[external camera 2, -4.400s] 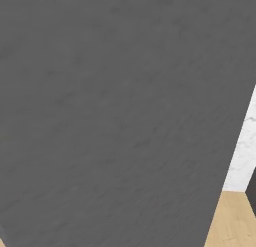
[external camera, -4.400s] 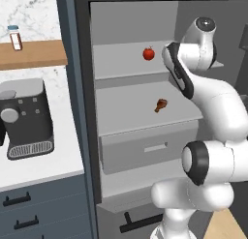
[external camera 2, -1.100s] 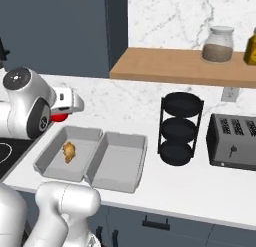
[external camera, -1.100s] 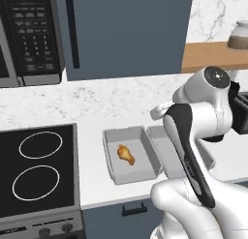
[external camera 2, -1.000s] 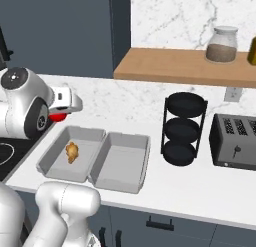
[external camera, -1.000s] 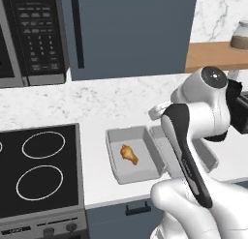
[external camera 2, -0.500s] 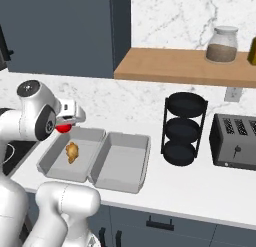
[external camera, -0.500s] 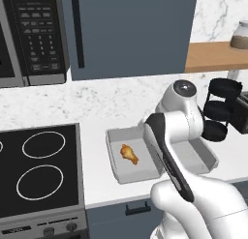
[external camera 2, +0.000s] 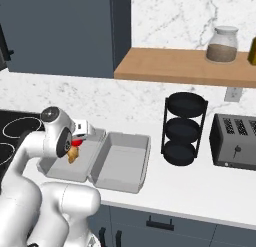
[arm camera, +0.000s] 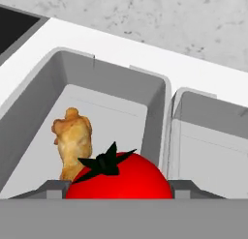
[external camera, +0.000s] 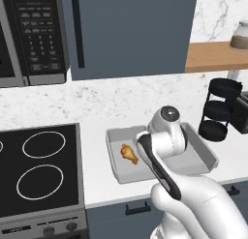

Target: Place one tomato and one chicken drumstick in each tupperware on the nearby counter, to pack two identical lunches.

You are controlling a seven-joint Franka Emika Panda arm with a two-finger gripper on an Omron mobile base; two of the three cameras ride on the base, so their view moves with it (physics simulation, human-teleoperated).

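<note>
Tomato (arm camera: 118, 177) clamped in our pincer (external camera 2: 78, 140) above the drumstick (arm camera: 72, 142) tupperware (arm camera: 109, 90); released off-centre, it may roll toward three o'clock.

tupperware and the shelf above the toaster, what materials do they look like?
Tupperware: likely plastic, matte light grey, going by thin moulded walls, rounded corners and raised rims. Shelf: looks like wood, a warm brown slab with a smooth satin face; no grain is clear enough to be sure.
</note>
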